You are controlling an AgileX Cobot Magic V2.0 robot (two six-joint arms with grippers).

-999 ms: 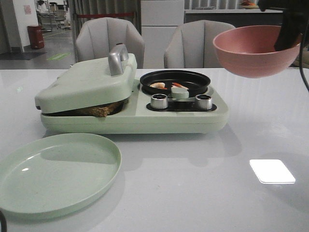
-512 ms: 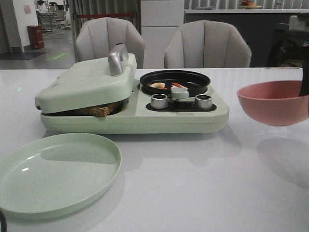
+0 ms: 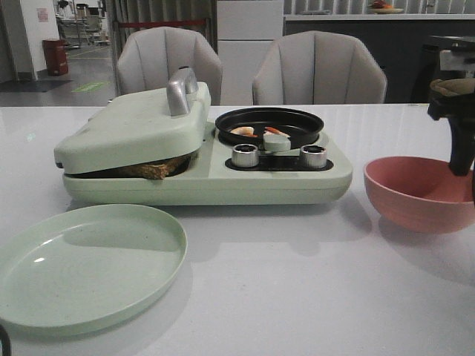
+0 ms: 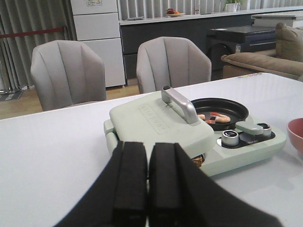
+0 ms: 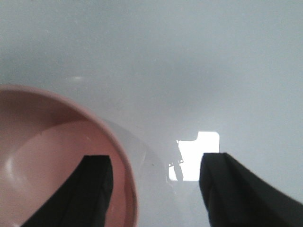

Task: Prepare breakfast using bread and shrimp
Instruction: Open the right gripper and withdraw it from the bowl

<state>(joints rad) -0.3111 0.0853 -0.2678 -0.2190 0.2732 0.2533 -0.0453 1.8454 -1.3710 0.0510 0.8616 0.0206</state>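
shrimp (image 3: 256,132): in black pan, right half of breakfast maker (image 3: 200,159), table centre. bread (image 3: 152,169): under shut lid, left half. right gripper (image 5: 154,182): jaws wide astride pink bowl (image 3: 419,193) rim, near right edge. left gripper (image 4: 147,182): jaws closed, empty, nearer bread.

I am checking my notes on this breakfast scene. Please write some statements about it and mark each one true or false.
1. The shrimp lie in the round black pan of the green cooker. True.
2. The pink bowl is held high above the table. False: it sits on the table, at the right.
3. The right gripper is open, with the bowl's rim between its fingers. True.
4. The green plate holds a slice of bread. False: it holds nothing; the bread shows under the cooker's lid.
5. The left gripper is wide open. False: its fingers are together.
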